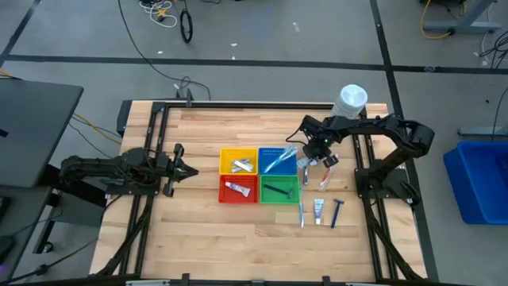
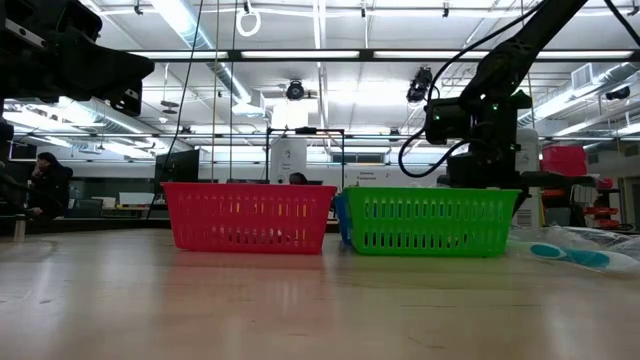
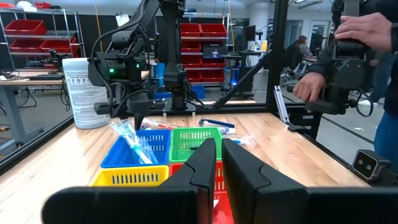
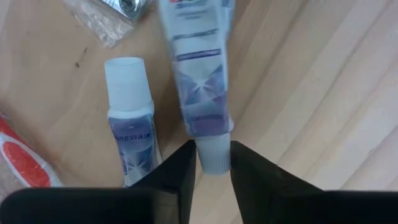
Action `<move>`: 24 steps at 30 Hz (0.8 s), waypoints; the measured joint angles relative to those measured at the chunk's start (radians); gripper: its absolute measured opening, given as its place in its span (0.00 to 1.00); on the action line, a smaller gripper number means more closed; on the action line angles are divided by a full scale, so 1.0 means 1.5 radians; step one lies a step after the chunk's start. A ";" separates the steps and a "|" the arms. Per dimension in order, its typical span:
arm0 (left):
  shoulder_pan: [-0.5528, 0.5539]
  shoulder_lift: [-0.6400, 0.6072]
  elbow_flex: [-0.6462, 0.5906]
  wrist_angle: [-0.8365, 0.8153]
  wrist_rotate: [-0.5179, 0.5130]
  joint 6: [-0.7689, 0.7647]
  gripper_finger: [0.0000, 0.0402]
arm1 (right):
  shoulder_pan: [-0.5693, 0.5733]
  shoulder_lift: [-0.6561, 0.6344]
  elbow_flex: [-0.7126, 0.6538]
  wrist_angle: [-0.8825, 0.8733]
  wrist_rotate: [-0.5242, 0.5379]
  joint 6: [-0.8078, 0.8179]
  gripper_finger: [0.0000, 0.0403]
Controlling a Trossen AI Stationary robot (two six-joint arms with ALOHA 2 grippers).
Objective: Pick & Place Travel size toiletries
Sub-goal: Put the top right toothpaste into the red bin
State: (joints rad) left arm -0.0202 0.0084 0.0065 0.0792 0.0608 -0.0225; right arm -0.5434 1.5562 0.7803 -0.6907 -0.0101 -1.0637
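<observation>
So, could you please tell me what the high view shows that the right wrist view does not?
Only the high view shows the four baskets, yellow, blue, red and green, the white container, the waiting left tool at the table's left, and a razor lying loose. Only the right wrist view shows the right tool with its fingers either side of a tube's cap, and a second tube lying beside it. Both show the wooden table and loose toiletries.
</observation>
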 joint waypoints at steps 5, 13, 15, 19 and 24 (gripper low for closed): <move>0.000 0.000 0.000 0.000 0.000 0.000 0.08 | 0.000 0.000 0.000 0.000 0.000 0.000 0.23; 0.000 0.000 0.000 0.000 0.000 0.000 0.08 | 0.000 0.000 0.000 -0.008 0.000 -0.019 0.21; 0.000 0.000 0.000 0.000 0.000 0.000 0.08 | 0.000 0.000 0.000 -0.008 0.000 -0.019 0.21; 0.000 0.000 0.000 0.000 0.000 0.000 0.08 | 0.000 0.000 0.000 -0.010 0.000 -0.019 0.21; 0.000 0.000 0.000 0.000 0.000 0.000 0.08 | 0.000 -0.013 0.000 -0.016 0.000 -0.020 0.21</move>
State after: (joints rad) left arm -0.0200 0.0082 0.0065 0.0790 0.0608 -0.0225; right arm -0.5434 1.5373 0.7803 -0.7141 -0.0097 -1.0931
